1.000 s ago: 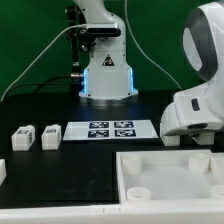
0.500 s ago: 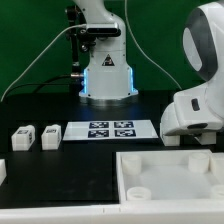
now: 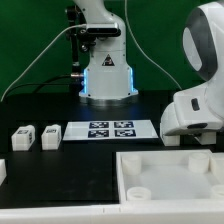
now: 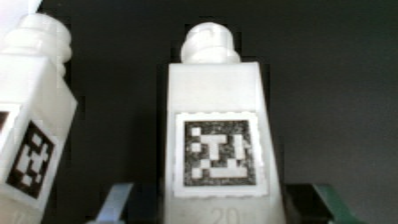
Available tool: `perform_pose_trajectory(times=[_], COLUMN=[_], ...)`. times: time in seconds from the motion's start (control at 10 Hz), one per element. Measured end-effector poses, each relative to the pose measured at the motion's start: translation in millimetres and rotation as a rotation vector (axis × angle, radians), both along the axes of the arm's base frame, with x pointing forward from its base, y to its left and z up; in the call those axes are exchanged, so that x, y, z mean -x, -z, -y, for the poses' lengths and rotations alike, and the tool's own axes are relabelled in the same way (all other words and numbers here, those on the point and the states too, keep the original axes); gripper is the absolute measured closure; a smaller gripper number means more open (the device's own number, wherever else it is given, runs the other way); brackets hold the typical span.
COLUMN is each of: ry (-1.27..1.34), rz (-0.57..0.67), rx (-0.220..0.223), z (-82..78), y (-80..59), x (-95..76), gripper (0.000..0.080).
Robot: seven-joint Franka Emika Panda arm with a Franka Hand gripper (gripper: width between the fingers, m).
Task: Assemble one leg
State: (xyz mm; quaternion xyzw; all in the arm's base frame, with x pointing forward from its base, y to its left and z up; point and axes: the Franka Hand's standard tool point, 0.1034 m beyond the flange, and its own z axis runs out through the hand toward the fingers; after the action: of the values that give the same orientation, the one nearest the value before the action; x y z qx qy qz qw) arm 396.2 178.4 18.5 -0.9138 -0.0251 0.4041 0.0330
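Note:
In the wrist view a white leg (image 4: 217, 130) with a square black-and-white tag lies on the black table. It sits between the fingers of my gripper (image 4: 228, 198). One finger (image 4: 128, 200) and the other finger stand on either side of the leg, each pressed against it. A second leg (image 4: 36, 110) lies close beside the first. In the exterior view two more legs (image 3: 22, 138) (image 3: 50, 136) lie at the left. The arm's white hand (image 3: 192, 112) is low at the right, and its fingers are hidden there.
The marker board (image 3: 110, 130) lies mid-table in front of the robot base (image 3: 106, 75). The large white walled tray-like piece (image 3: 170, 178) fills the front right. A small white part (image 3: 2, 170) shows at the left edge.

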Motion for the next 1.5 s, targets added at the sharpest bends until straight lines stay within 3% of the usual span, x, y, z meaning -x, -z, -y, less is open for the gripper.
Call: perform_pose_trajectory(times=[0.2,0.4,0.5,0.6,0.7,0.9,1.5], ry=[0.006,0.017,0.013,0.024,0.043,0.060,0.084], rz=[0.056,0.276,0.331,0.429,0.521,0.769,1.289], rx=[-0.009,-0.031,-0.043,-0.053,-0.048,-0.051,-0.094], z=[10.5,20.8,28.2,36.4,45.3,57.1,52.8], y=[-31.4,-70.0,-89.4,-101.3,-113.8,-123.6,-122.1], x=[-18.8,-50.4,-62.8,-82.0,-90.3,-102.7,-104.4], gripper=[0.0508,0.0508,0.0508,0.0508,0.0506,0.0506,0.0506])
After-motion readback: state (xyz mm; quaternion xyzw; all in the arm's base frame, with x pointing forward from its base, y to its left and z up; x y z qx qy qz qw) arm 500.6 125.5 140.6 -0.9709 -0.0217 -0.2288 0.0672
